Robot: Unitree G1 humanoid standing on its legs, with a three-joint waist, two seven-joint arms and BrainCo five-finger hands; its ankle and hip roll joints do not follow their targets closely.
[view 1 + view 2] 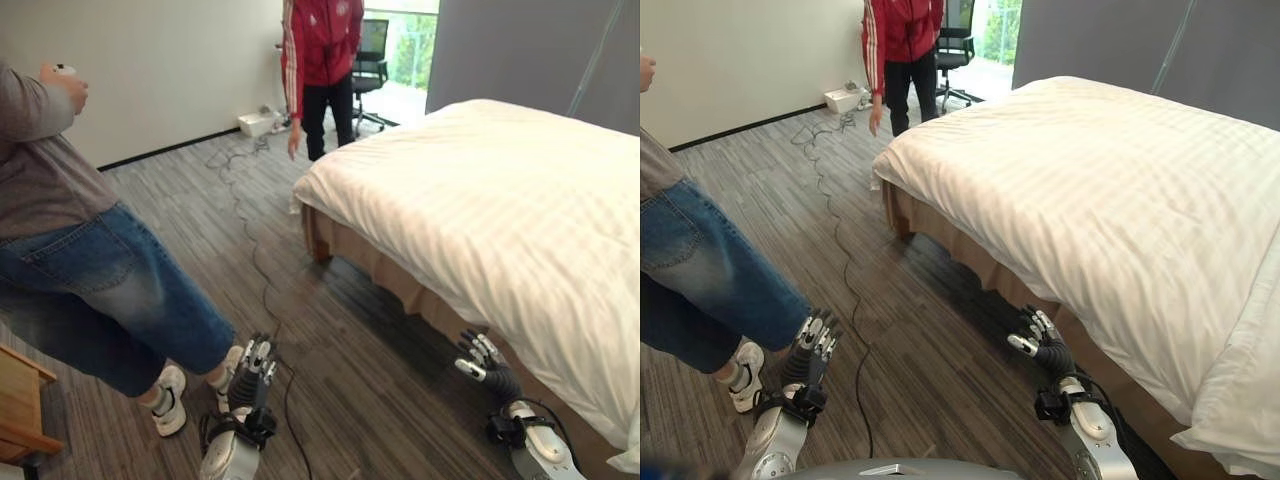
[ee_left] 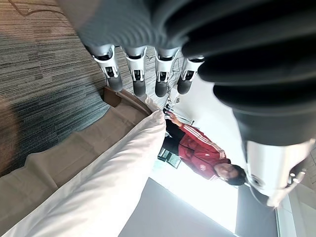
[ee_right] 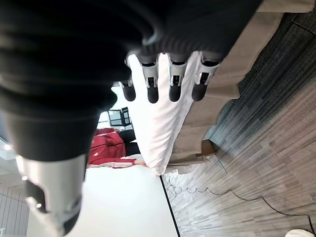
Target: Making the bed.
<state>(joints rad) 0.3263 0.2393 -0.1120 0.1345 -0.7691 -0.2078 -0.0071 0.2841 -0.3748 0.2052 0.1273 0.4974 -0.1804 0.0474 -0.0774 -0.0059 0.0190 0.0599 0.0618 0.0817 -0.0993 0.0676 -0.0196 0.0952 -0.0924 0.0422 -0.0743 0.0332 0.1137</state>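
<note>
1. Left eye view: I see the bed (image 1: pixel 500 210) to the right, its white striped duvet (image 1: pixel 520 180) smooth and overhanging a tan skirt (image 1: pixel 400 285). My left hand (image 1: pixel 250 375) and right hand (image 1: pixel 485 360) hang low over the floor (image 1: pixel 330 350), holding nothing.
2. Right eye view: a person in a red jacket (image 1: pixel 902 40) stands at the bed's far corner; a person in jeans (image 1: pixel 700 270) stands near left.
3. Left wrist view: fingers (image 2: pixel 136 74) straight, apart.
4. Right wrist view: fingers (image 3: pixel 173 81) straight, apart.

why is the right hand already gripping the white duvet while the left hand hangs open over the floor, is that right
Not quite. The right hand grips nothing: the right eye view shows it open, low beside the bed, apart from the white duvet. The right wrist view shows its fingers straight. The left hand does hang open over the floor.
</note>
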